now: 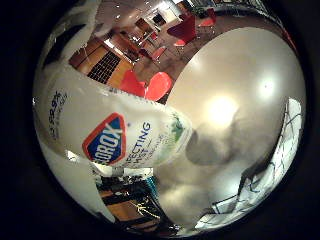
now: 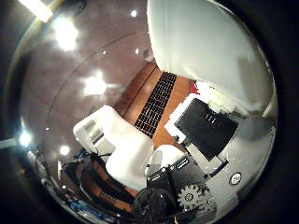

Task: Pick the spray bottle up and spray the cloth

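Note:
A white spray bottle (image 1: 110, 125) with a blue and red label fills much of the little finger side palm view, close to the palm, above a white round table (image 1: 235, 85). Its shadow falls on the table beside it. In the thumb side palm view the bottle's white body (image 2: 215, 47) is large and close. My right hand (image 2: 168, 149) shows there as white and black parts with a gear, its fingers (image 2: 101, 131) curled against the bottle.
Red chairs (image 1: 150, 85) stand beyond the table's edge, with more furniture farther back in the room. The thumb side palm view shows a ceiling with bright lights (image 2: 93, 84) and a wooden panel with a dark grille (image 2: 154, 103).

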{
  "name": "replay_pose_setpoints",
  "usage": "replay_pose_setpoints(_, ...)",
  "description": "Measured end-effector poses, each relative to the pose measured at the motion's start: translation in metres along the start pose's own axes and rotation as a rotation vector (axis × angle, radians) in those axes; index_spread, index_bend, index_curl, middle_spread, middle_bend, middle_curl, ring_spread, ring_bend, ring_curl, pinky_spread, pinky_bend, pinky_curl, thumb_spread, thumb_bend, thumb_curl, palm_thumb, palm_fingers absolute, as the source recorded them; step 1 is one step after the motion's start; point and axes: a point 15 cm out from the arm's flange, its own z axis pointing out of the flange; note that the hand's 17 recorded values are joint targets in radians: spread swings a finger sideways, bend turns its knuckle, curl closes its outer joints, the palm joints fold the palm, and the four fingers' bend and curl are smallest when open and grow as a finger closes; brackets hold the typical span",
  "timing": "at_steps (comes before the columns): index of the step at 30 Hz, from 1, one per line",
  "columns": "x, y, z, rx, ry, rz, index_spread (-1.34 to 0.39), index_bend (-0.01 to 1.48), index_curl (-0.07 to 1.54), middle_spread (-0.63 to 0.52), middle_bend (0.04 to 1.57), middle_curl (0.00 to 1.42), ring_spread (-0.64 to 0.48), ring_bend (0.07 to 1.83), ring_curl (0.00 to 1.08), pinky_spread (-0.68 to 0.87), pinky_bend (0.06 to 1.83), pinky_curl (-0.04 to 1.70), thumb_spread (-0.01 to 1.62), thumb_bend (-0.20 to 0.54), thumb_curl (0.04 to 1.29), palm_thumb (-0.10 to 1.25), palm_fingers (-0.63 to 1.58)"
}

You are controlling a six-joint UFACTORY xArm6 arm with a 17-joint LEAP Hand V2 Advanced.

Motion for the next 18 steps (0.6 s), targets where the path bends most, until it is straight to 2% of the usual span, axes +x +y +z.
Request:
replay_pose_setpoints(5,0.009,0.004,0.003,-0.009,-0.003,0.004,-0.20,1.07,0.76,-0.10,1.33,0.66,-0.18,1.35,0.71,-0.19,0.96,1.29,0.88,-0.024,0.79,0.85,1.19)
replay_pose_setpoints(12,0.023,0.014,0.008,-0.031,-0.001,0.027,-0.22,0.93,0.73,-0.09,1.28,0.63,-0.17,1.31,0.61,-0.27,0.95,1.10,0.96,-0.026,0.70,0.86,1.17)
replay_pose_setpoints(16,0.026,0.017,0.009,-0.045,0.004,0.024,-0.23,0.77,0.71,-0.10,1.19,0.59,-0.20,1.26,0.57,-0.34,0.95,0.98,0.90,-0.032,0.66,0.83,1.11)
replay_pose_setpoints(18,0.028,0.021,0.008,-0.060,0.013,0.020,-0.23,0.62,0.69,-0.12,1.13,0.58,-0.20,1.24,0.55,-0.38,0.95,0.92,0.90,-0.032,0.64,0.81,1.06)
